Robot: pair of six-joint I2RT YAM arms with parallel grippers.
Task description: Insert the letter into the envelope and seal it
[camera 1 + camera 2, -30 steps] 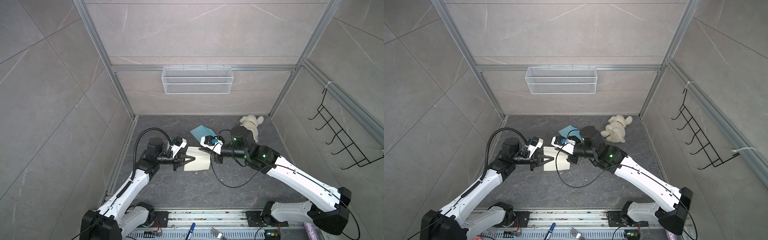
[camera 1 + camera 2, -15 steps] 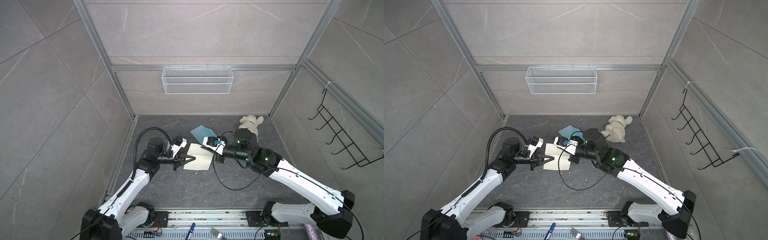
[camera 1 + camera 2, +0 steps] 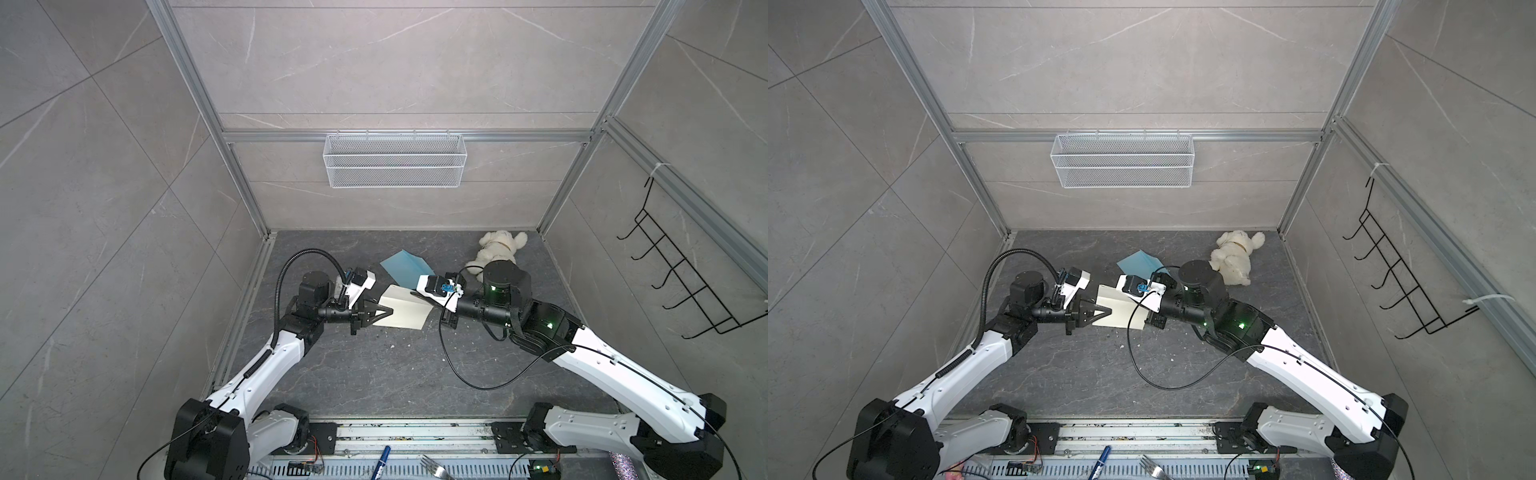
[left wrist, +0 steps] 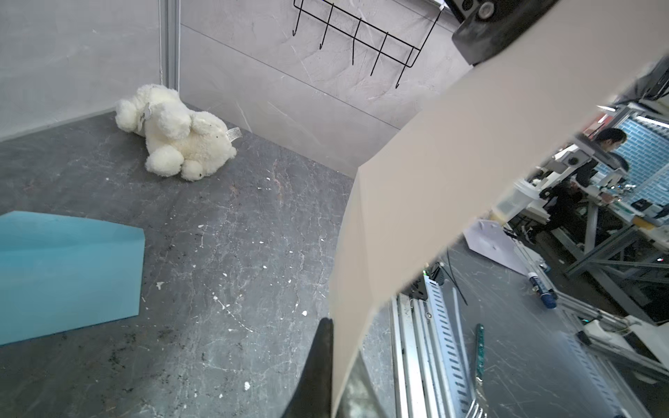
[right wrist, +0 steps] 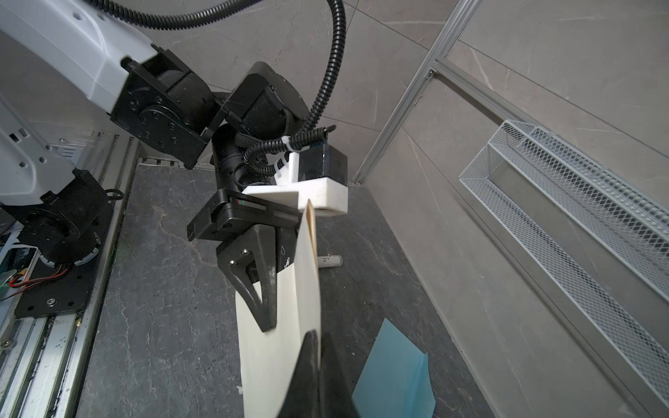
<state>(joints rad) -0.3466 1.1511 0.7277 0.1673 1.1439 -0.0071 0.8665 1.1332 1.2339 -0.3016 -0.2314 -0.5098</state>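
**A:** Where's the cream paper letter (image 3: 409,316)?

**B:** Lifted off the dark grey counter (image 3: 374,374) and pinched at opposite edges. The left end effector (image 3: 386,311) is clamped on one, the right end effector (image 5: 314,347) on the other.

**A:** And the light blue paper envelope (image 3: 405,266)?

**B:** Lying on the counter just behind, untouched. I judge insertion and sealing are both left to do.

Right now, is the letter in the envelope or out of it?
Out. The letter is pinched by the left gripper and right gripper; the envelope lies apart on the table.
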